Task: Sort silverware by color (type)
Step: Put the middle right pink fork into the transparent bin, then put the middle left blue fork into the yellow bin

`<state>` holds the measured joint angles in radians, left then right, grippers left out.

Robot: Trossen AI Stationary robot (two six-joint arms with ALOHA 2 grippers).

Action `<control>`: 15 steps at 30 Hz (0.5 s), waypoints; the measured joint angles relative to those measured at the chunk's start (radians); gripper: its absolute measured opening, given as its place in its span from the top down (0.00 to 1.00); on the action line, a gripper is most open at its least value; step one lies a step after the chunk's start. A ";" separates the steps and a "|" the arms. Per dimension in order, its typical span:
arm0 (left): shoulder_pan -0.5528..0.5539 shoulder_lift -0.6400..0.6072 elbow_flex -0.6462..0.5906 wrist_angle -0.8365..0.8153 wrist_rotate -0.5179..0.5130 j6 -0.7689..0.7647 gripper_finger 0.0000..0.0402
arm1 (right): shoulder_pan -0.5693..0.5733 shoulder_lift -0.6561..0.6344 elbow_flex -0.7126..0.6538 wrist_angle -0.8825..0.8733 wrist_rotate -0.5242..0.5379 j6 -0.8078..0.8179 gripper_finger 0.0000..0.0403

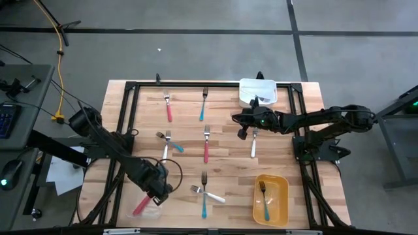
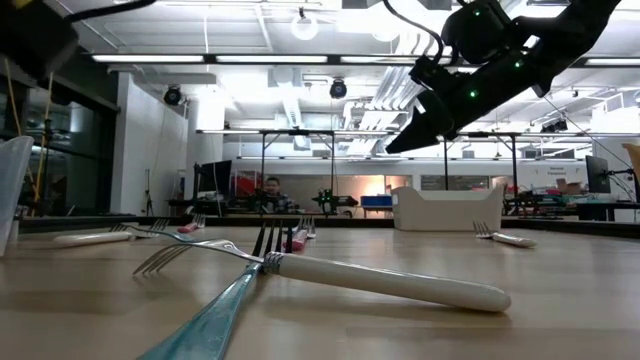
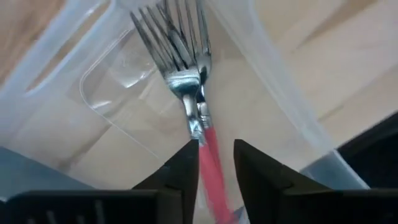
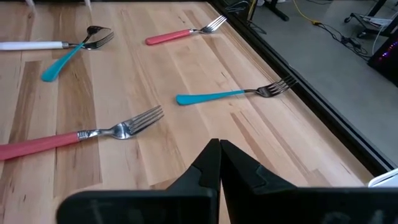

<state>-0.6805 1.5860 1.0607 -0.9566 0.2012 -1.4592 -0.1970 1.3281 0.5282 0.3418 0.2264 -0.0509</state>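
Note:
My left gripper (image 1: 155,190) is open over the clear container (image 1: 149,207) at the near left. Two red-handled forks (image 3: 186,68) lie in that container, and the handle of one (image 3: 210,165) runs between my fingers. My right gripper (image 1: 241,133) is shut and empty. It hangs above the table beside a white-handled fork (image 1: 253,143); the low view (image 2: 395,145) shows it well clear of the wood. Other forks lie loose: red ones (image 1: 169,109) (image 1: 206,149), a teal one (image 1: 203,108), and two crossed white-and-teal pairs (image 1: 168,145) (image 1: 206,194). My left gripper's open fingers (image 3: 183,165) stand on either side of the red fork handle (image 3: 210,165), slanting down into the clear container. I cannot tell whether a finger touches the handle. The fork heads rest on the container's floor.
A yellow container (image 1: 279,210) at the near right holds a teal-handled fork (image 1: 264,196). A white container (image 1: 258,91) stands at the far edge. A black frame (image 1: 127,108) borders the wooden table. A person sits far back in the room (image 2: 272,190).

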 joint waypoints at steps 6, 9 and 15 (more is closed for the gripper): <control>0.045 -0.096 0.000 -0.012 -0.064 0.147 0.70 | 0.000 0.000 0.000 -0.008 -0.001 -0.002 1.00; 0.071 -0.165 0.006 0.009 -0.227 0.272 0.75 | 0.000 0.000 0.000 -0.009 -0.002 -0.002 1.00; 0.196 -0.301 -0.057 0.126 -0.390 0.564 0.93 | 0.001 0.000 0.000 -0.007 -0.002 0.009 1.00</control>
<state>-0.4840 1.2850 1.0034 -0.8303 -0.1885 -0.8948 -0.1963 1.3285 0.5282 0.3344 0.2245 -0.0422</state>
